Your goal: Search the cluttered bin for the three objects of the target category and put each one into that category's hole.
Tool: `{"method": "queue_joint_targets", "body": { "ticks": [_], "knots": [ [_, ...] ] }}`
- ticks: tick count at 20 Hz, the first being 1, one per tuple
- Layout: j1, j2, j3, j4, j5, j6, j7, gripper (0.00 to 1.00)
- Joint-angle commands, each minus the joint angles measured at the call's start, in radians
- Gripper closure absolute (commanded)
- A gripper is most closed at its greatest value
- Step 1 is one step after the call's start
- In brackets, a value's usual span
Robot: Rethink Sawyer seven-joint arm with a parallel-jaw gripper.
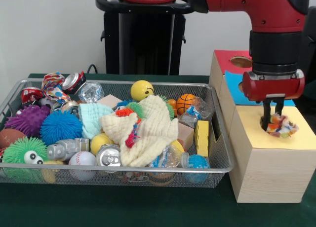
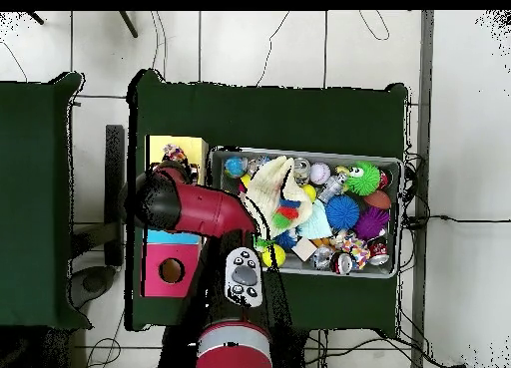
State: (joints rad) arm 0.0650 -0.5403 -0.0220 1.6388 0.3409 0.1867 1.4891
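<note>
My gripper (image 1: 272, 119) hangs over the yellow top (image 1: 306, 135) of the nearest pale wooden box. Its fingers are close together on a spotted cloth piece (image 1: 284, 126) that touches the yellow top and hides the hole. The piece also shows from overhead (image 2: 176, 153), where the arm hides the gripper. A second spotted cloth piece (image 1: 53, 87) lies at the far left corner of the silver wire bin (image 1: 219, 143), among cans. I see no third piece.
The bin (image 2: 304, 153) is piled with spiky balls, cans, a baseball, a yellow ball, a large cream waffle cloth (image 1: 148, 131) and a pale blue cloth (image 1: 94, 116). The blue-topped box (image 1: 236, 91) and the red-topped box (image 1: 228, 56) stand behind the yellow one.
</note>
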Motion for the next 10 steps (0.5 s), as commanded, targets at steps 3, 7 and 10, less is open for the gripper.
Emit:
{"method": "queue_joint_targets", "body": {
  "ticks": [3,7,10],
  "knots": [
    [-0.072,0.096,0.133,0.116,-0.006,-0.083,0.23,1.0],
    [-0.107,0.095,0.187,0.125,-0.01,-0.118,0.232,1.0],
    [-0.106,0.103,0.184,0.121,-0.011,-0.14,0.236,1.0]
  ]
}}
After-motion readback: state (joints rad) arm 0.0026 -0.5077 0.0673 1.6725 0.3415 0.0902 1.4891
